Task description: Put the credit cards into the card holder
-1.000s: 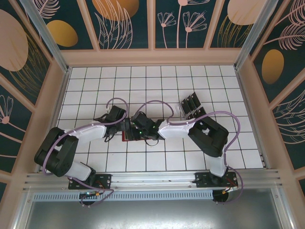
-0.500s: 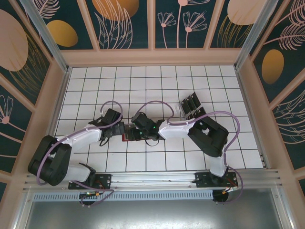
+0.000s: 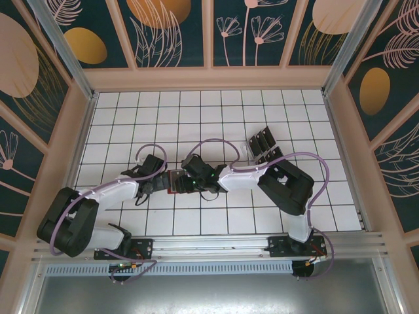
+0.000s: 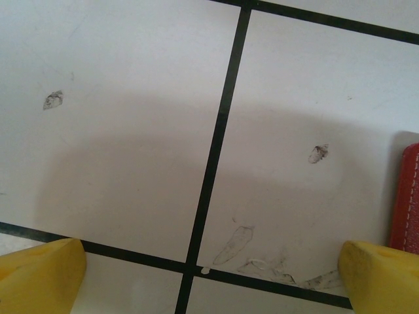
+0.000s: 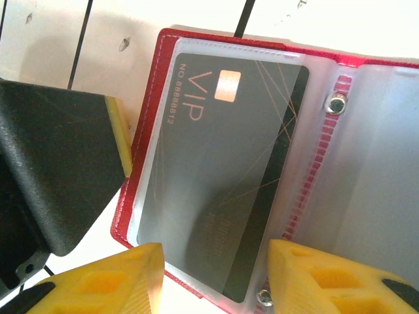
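The red card holder [image 5: 147, 186] lies open on the tiled table, and one dark credit card [image 5: 222, 176] marked VIP sits in its clear left sleeve. My right gripper [image 5: 213, 275] hangs over the card's near end, jaws partly apart with nothing clamped between them. From above, the card holder [image 3: 173, 185] lies between my right gripper [image 3: 184, 182] and my left gripper [image 3: 162, 181]. In the left wrist view my left gripper [image 4: 209, 281] is wide open over bare tile. The card holder's edge [image 4: 409, 196] shows just right of it. More credit cards [image 3: 265, 145] stand at the back right.
The spare cards stand in a clear slotted rack [image 3: 260, 154] right of centre. The black body of my left gripper [image 5: 59, 163] sits close beside the holder's left edge. Wooden walls [image 3: 340, 131] enclose the tiled table.
My left arm has drawn back to the left, away from the card holder. My right arm has stayed over the holder.
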You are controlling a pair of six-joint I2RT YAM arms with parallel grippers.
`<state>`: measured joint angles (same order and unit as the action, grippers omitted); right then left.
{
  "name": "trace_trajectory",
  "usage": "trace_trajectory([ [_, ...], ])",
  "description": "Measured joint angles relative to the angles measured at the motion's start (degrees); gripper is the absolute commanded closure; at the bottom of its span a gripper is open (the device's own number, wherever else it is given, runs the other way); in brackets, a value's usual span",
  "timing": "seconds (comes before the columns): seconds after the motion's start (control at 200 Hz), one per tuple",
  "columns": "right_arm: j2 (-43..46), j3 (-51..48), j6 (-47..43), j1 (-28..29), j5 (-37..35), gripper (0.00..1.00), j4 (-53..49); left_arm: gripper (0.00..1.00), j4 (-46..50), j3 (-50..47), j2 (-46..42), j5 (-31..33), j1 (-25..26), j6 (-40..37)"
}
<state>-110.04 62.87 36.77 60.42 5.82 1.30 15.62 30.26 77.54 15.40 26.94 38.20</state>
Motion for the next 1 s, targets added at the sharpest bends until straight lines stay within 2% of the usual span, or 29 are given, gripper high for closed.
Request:
trace_trajectory([
  [0.996, -2.75, 5.03, -1.05, 1.68, 0.2, 0.51, -3.76, 0.01, -3.82, -2.51, -0.87, 1.9, 1.53, 1.14],
])
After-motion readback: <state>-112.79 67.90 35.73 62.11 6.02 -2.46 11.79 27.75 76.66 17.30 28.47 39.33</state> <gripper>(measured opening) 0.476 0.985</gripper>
